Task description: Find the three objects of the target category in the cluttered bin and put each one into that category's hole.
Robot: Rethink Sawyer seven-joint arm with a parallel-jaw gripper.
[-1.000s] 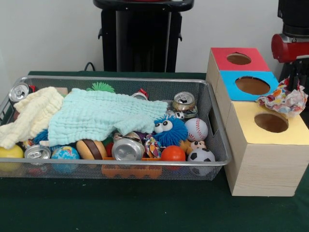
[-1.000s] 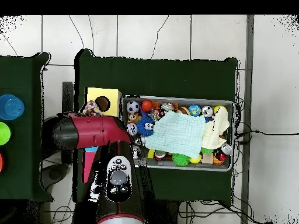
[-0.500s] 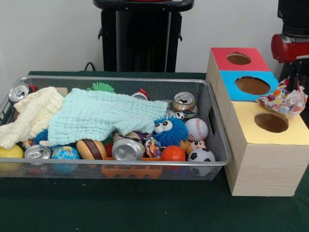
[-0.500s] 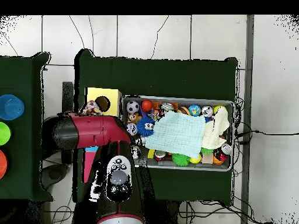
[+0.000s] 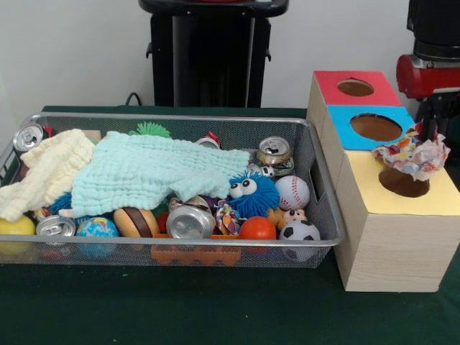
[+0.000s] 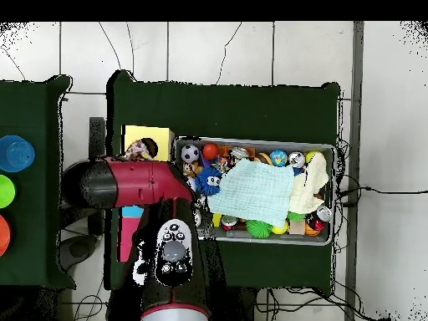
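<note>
Patterned cloth (image 5: pixel 411 154) over yellow hole (image 5: pixel 402 183), gripper hidden.

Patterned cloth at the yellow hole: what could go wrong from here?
1. The patterned cloth is bunched over only the far edge of the yellow hole; released now, it may drape on the rim rather than drop in.
2. Its frills spread toward the neighbouring blue hole, so a corner could snag there.
3. The mint cloth and cream cloth in the wire bin lie over other items, so later grasps may drag clutter along.
</note>
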